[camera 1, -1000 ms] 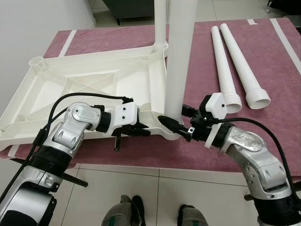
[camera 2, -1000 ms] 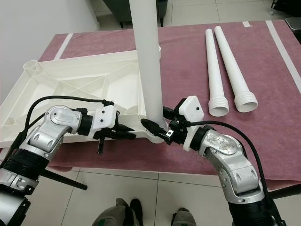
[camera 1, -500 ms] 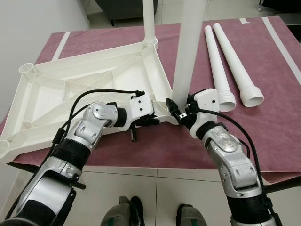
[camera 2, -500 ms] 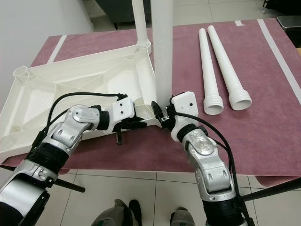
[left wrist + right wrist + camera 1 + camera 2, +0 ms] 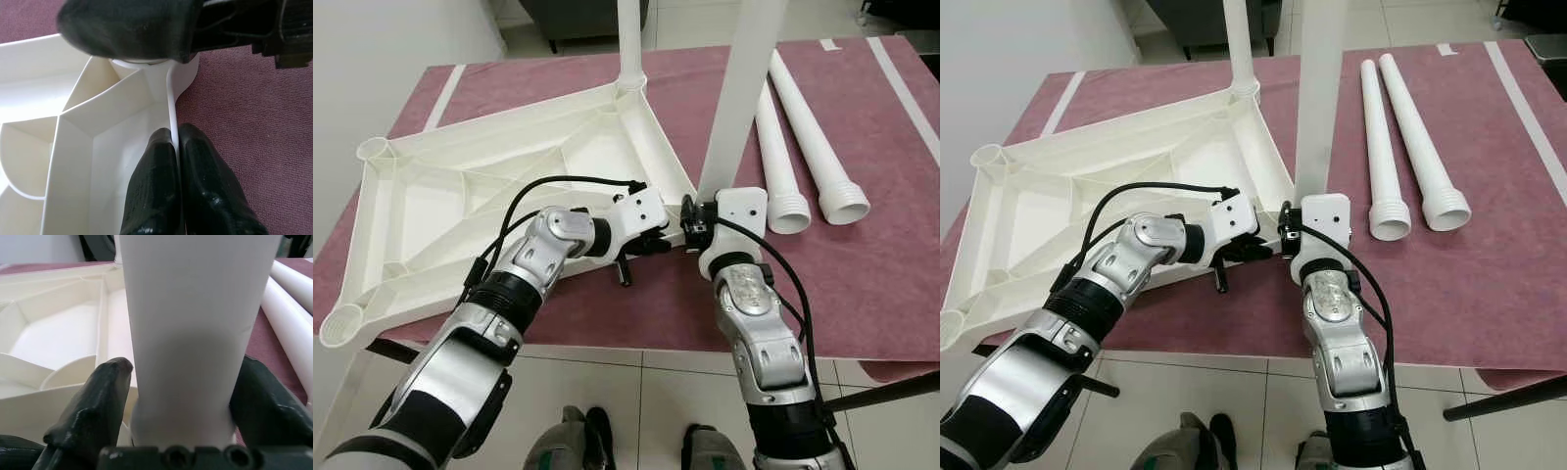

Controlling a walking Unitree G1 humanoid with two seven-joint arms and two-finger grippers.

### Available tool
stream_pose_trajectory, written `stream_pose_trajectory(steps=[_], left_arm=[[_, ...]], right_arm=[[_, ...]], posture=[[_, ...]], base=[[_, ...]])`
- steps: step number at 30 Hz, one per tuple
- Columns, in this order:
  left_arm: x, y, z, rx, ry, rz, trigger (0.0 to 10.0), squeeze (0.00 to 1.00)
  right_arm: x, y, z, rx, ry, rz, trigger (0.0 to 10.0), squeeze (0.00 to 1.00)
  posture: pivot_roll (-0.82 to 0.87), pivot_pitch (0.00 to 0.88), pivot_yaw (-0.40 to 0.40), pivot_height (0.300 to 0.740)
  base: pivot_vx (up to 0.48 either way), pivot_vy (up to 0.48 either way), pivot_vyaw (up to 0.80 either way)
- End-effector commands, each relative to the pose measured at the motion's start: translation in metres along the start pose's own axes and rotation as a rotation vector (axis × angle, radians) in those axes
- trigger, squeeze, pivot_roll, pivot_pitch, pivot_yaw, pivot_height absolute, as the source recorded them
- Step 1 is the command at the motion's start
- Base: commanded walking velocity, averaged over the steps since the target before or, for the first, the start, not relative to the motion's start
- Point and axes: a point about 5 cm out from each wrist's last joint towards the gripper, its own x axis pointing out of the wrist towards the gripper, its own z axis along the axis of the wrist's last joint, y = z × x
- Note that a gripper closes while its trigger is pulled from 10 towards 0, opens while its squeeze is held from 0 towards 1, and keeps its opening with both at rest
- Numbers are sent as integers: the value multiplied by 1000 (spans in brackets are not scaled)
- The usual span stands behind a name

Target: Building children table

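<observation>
Surface under maroon cloth. Right tool gripped the upright leg at its near-corner socket; left tool pinched the upturned tabletop rim beside it. Advice: keep leg vertical, brace rim firmly while twisting.

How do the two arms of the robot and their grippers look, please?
Both arms are silver metal with black joint rings and loose black cables. Each wrist carries a white boxy block. The left gripper and right gripper have glossy black fingers, long and rounded.
</observation>
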Motion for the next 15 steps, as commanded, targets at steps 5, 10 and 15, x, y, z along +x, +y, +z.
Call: stream_pose_trajectory(steps=[5, 10, 15], left_arm=[[-34, -7, 24, 211, -139, -121, 10000, 0], [-56, -19, 19, 229, -153, -212, 10000, 0], [-65, -20, 19, 230, -159, -232, 10000, 0]], right_arm=[[5, -16, 35, 12, -170, 285, 10000, 0], [2, -32, 54, -85, -226, 483, 10000, 0], [-12, -27, 49, -108, -171, 718, 10000, 0]], posture=[[-61, 180, 186, 740], [-54, 179, 182, 740], [-48, 178, 179, 740]], base=[[0, 0, 0], [0, 0, 0], [0, 0, 0]])
